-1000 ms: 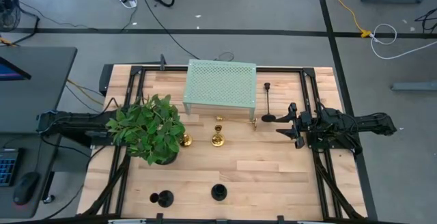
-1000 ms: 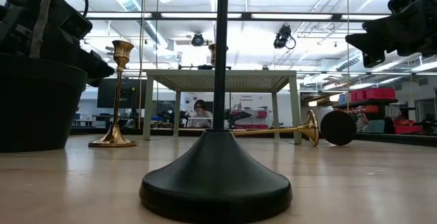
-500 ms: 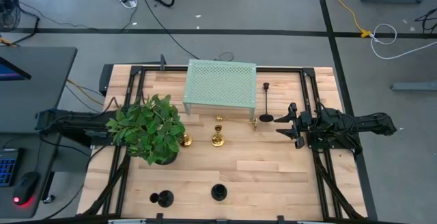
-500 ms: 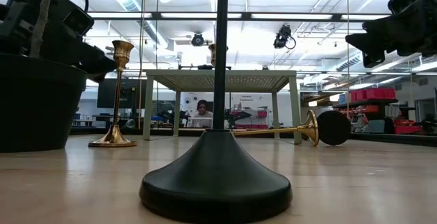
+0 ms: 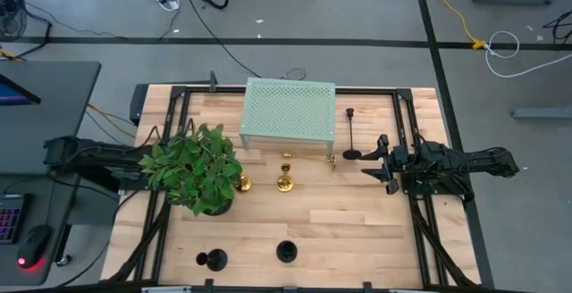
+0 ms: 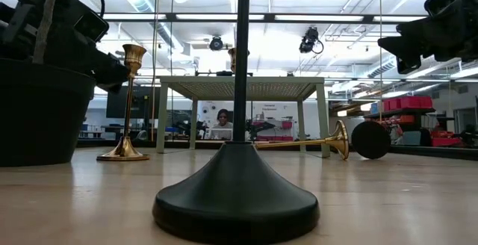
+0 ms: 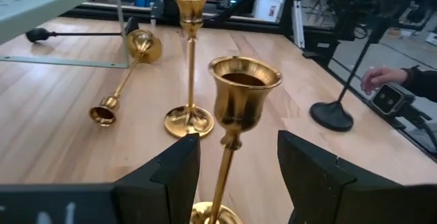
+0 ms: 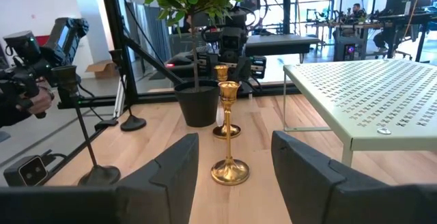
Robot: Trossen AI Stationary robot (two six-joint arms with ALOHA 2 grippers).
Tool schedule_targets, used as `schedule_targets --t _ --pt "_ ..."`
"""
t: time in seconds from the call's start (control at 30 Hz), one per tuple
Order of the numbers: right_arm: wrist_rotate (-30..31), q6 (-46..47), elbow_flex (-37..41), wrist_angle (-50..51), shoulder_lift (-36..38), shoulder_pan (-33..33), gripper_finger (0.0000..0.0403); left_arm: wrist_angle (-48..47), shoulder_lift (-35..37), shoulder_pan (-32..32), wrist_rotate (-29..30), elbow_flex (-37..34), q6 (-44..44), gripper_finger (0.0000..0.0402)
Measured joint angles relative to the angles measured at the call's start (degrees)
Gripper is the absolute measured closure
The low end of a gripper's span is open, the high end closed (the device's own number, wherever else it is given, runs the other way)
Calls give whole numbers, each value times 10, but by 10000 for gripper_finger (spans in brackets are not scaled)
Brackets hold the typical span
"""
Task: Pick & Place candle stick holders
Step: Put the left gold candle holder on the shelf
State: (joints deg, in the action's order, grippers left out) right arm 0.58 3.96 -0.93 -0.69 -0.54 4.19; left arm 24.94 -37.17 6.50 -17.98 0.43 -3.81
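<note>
Two gold candle stick holders point(image 5: 243, 184) point(image 5: 285, 179) stand upright on their round bases at mid-table. A third gold one point(image 5: 332, 161) and a black one point(image 5: 350, 134) lie on their sides by the pale green stand. Two black holders point(image 5: 212, 259) point(image 5: 286, 251) stand near the front edge. In the high view the plant's leaves hide my left gripper point(image 7: 237, 157). It is open, and the nearest gold holder's stem point(image 7: 227, 162) rises in line with the gap between its fingers, untouched. My right gripper point(image 5: 369, 157) waits open at the table's right.
A potted plant point(image 5: 192, 170) stands over my left gripper. The green perforated stand point(image 5: 289, 114) fills the far middle. A person's hand point(image 7: 382, 79) shows beyond the table's near side. Bare wood lies between the gold holders and the front black ones.
The rear part of my left arm has drawn a little left, away from the table, and the gripper has edged toward the near gold holder, staying open. The lying black holder has rocked slightly and come back.
</note>
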Motion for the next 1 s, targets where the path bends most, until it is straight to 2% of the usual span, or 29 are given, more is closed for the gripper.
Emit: schedule_targets --t 1.0 --pt "0 0 0 0 0 0 218 132 -133 0 -11 0 6 205"
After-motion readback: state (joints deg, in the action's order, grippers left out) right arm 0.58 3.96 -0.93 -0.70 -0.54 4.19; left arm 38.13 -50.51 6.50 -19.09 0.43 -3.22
